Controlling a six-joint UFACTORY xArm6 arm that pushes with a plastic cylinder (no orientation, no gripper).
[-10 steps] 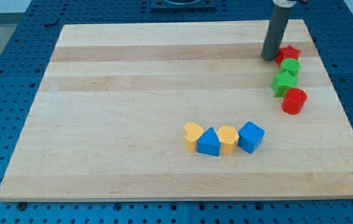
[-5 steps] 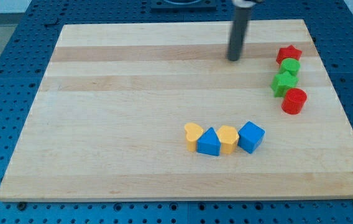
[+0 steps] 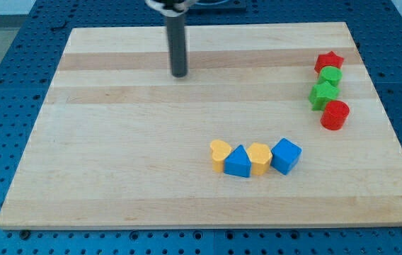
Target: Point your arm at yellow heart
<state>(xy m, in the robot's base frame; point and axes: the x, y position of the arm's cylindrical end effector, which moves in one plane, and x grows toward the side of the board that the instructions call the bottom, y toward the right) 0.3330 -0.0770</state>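
Note:
The yellow heart [image 3: 219,154] lies at the left end of a row of blocks in the lower middle of the wooden board [image 3: 116,142]. To its right, touching in a line, are a blue block with a pointed top [image 3: 238,163], a second yellow block [image 3: 260,157] and a blue cube [image 3: 286,156]. My tip [image 3: 180,74] rests on the board near the view's top, well above and left of the yellow heart, touching no block.
At the board's right edge stands a column of blocks: a red star [image 3: 328,61], a green block [image 3: 331,76], a green star [image 3: 323,93] and a red cylinder [image 3: 335,115]. A blue perforated table [image 3: 3,85] surrounds the board.
My tip has slid left along the top of the board, from beside the red star to the upper middle-left. No block has moved.

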